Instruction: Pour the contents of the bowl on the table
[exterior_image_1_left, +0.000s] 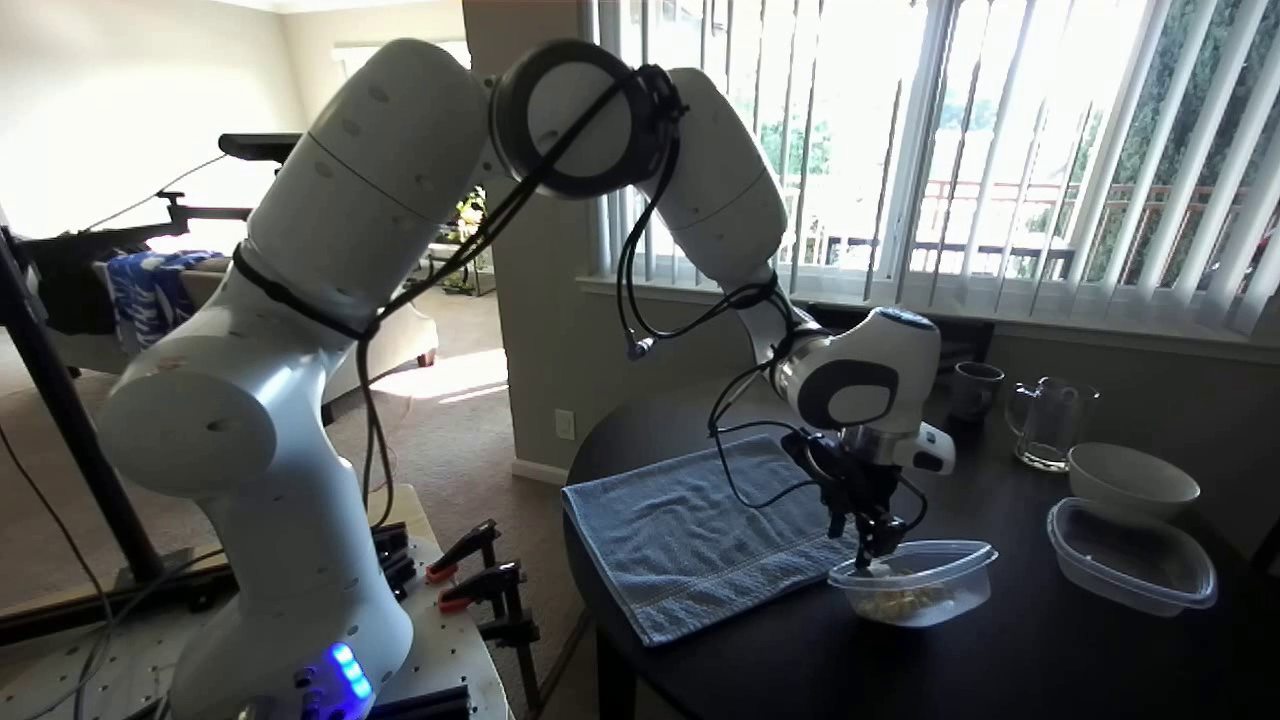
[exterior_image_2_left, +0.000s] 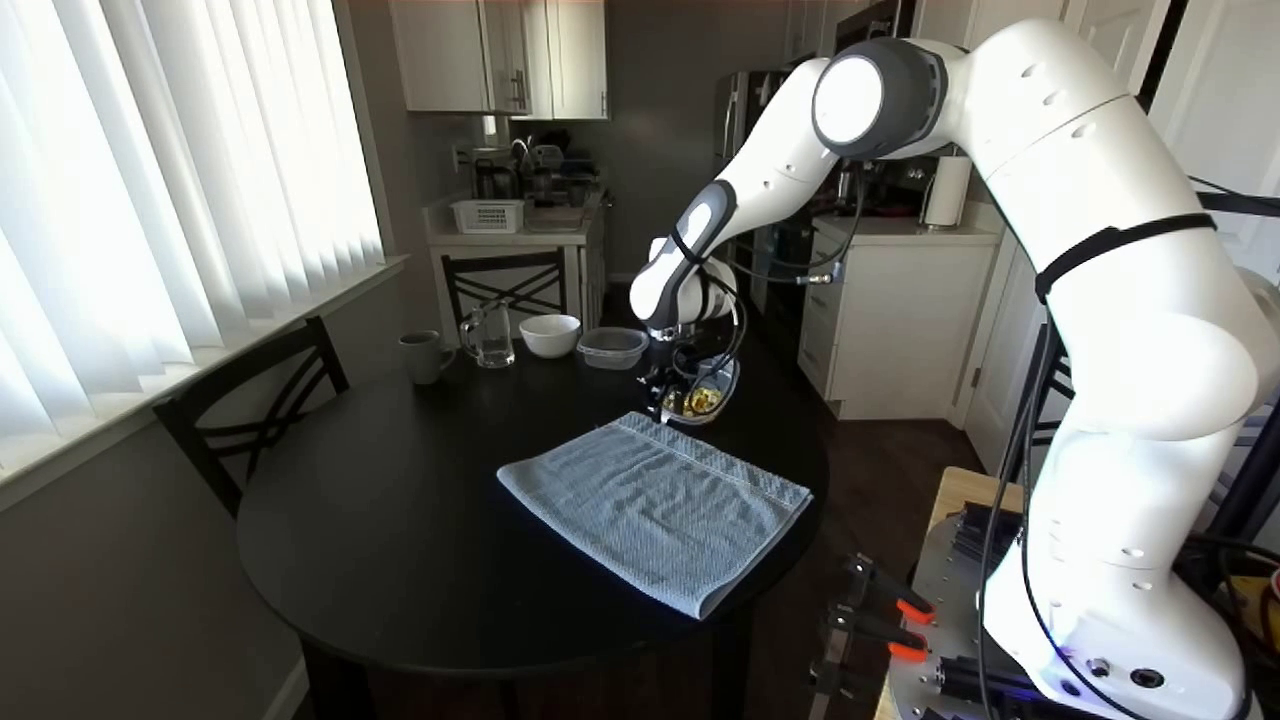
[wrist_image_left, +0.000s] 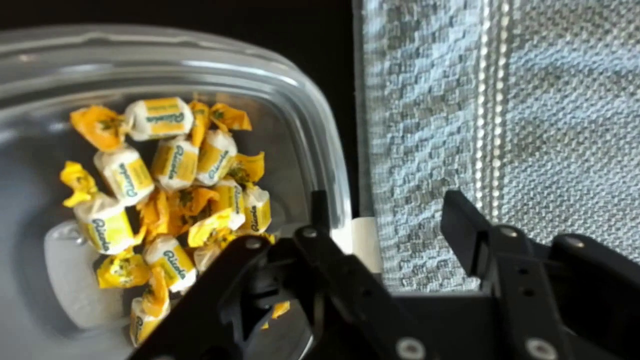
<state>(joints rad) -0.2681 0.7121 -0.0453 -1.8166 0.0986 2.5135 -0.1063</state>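
The bowl, a clear plastic container (exterior_image_1_left: 965, 592), is tilted on the dark round table (exterior_image_1_left: 1060, 670). It also shows in an exterior view (exterior_image_2_left: 728, 400) and at the left of the wrist view (wrist_image_left: 295, 125). Its contents are wrapped yellow, orange and white candies (wrist_image_left: 172, 162), also visible through the wall (exterior_image_1_left: 895, 603). My gripper (wrist_image_left: 387, 212) is open at the bowl's towel-side edge. In the wrist view one finger is over the inside of the rim and the other over the towel, with the rim between. Whether a finger touches the bowl I cannot tell. The gripper hides part of the bowl.
A blue-grey towel (exterior_image_2_left: 660, 510) lies flat right beside the bowl. A second clear tub (exterior_image_1_left: 1135, 590), a white round bowl (exterior_image_1_left: 1130, 480), a glass mug (exterior_image_2_left: 488, 338) and a grey mug (exterior_image_2_left: 424, 358) stand farther off on the table.
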